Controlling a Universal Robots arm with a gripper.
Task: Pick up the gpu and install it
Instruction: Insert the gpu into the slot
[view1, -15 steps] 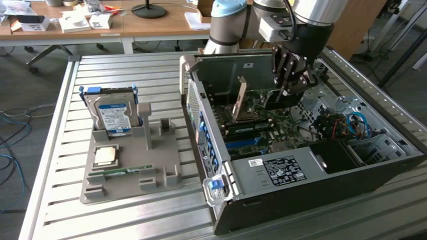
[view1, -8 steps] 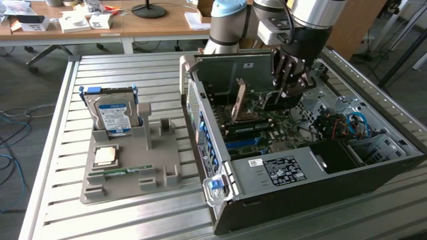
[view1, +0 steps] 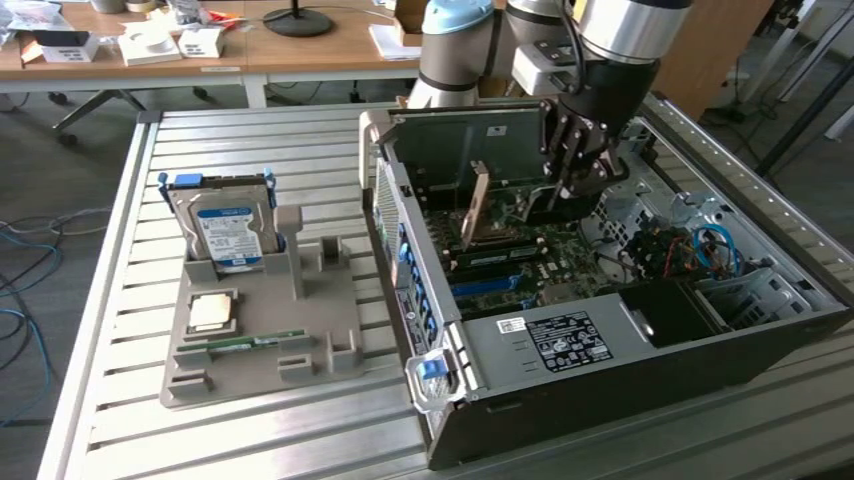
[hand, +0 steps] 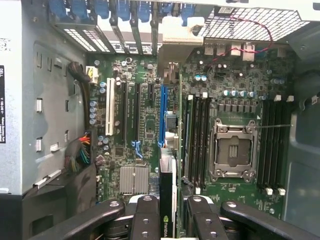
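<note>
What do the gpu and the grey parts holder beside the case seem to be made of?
The gpu: probably circuit-board laminate, brownish matte face, black edge bearing a logo. The grey parts holder: probably moulded or printed plastic, uniformly dull grey with blocky slots.

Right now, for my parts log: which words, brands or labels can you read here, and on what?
"NVIDIA", with its logo: on the thin edge of the gpu, between the fingers of the tool.
"DELL", as far as it reads: on the label on the case wall; its fine print is too small.
Sticker on the hard drive: too small to read.
Labels on the metal cover: too small to read.
</note>
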